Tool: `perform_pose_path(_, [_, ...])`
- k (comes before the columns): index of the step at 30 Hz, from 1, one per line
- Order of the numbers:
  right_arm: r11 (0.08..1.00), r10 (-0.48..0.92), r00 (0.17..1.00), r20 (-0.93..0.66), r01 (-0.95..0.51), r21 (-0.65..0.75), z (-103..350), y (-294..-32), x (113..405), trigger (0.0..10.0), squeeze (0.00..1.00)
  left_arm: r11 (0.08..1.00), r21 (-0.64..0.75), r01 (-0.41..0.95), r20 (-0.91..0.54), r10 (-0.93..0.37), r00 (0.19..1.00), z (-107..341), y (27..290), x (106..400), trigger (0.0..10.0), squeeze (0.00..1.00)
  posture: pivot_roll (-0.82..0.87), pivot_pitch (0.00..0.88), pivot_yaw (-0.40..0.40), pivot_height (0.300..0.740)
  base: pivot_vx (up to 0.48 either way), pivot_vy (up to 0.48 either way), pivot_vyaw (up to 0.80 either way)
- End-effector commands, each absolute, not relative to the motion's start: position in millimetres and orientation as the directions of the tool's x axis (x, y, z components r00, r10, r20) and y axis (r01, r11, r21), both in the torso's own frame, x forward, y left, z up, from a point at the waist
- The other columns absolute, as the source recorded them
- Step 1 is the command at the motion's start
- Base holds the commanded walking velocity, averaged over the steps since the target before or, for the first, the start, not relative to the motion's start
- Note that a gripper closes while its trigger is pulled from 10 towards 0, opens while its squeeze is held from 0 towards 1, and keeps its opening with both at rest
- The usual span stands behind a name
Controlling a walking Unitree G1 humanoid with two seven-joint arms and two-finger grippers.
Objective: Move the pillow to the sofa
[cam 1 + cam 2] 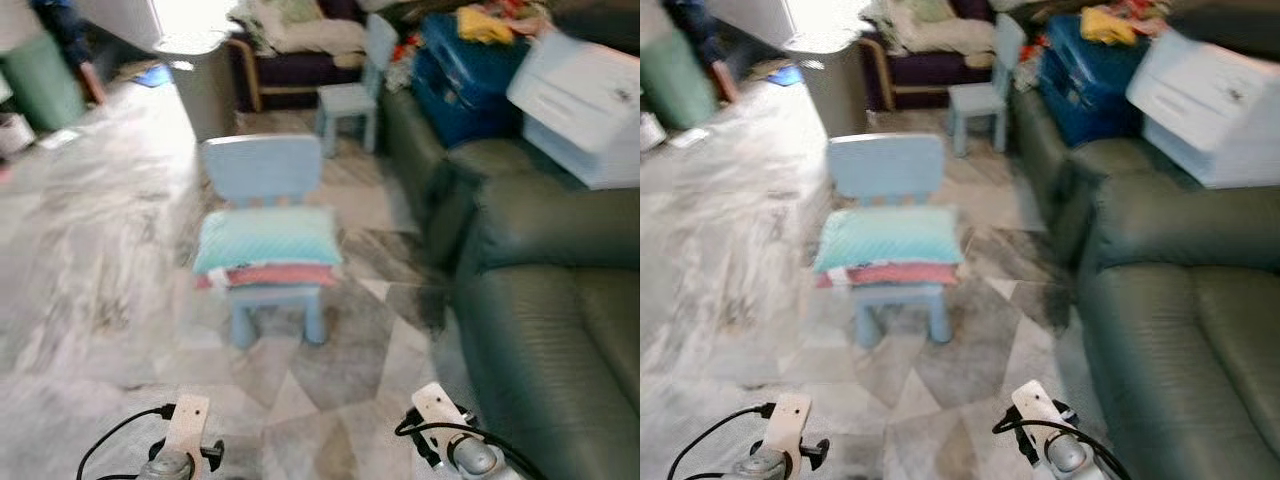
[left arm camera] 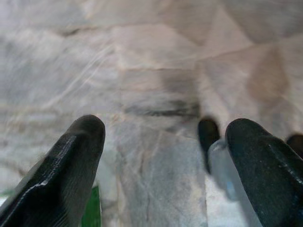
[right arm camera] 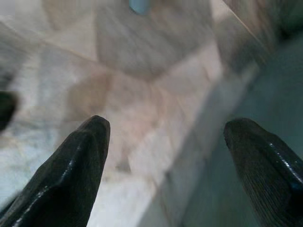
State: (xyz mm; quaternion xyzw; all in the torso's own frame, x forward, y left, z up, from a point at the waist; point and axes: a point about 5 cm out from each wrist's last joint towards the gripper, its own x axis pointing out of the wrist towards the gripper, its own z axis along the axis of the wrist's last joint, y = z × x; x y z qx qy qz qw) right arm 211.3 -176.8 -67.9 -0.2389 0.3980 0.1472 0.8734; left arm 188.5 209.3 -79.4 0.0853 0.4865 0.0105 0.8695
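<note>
A pale teal pillow [image 1: 266,238] lies on the seat of a small light blue chair [image 1: 262,165], on top of a red cushion [image 1: 270,275]. The dark green leather sofa [image 1: 545,330] runs along the right side. Both arms hang low at the bottom edge of the eye views, well short of the chair. In the left wrist view my left gripper [image 2: 163,156] is open over marble floor. In the right wrist view my right gripper [image 3: 168,158] is open, with the sofa's base beside it. The picture is blurred.
A second small blue chair [image 1: 352,95] stands further back. A blue case [image 1: 470,80] and a white box [image 1: 585,100] sit on the sofa's far end. A grey bin [image 1: 205,85] and a dark daybed [image 1: 295,50] are behind. A person [image 1: 45,50] stands far left.
</note>
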Motion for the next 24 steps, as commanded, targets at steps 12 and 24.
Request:
perform_pose_path(12, [0.845, 0.077, 0.622, -0.779, -0.456, -0.280, -72.4, -167.8, 206.3, 10.0, 0.00, 0.983, 0.173, 0.060, -0.853, 0.119, 0.509, -80.4, 218.8, 182.6, 10.0, 0.00, 0.01, 0.047, 0.034, 0.740, 0.450, 0.000, 0.05])
perform_pose_path(24, [0.846, 0.081, 0.621, -0.780, -0.457, -0.276, -72.9, -163.6, 206.3, 10.0, 0.00, 0.984, 0.172, 0.055, -0.854, 0.121, 0.506, -80.7, 219.8, 181.6, 10.0, 0.00, 0.01, 0.049, 0.036, 0.740, 0.443, 0.000, 0.00])
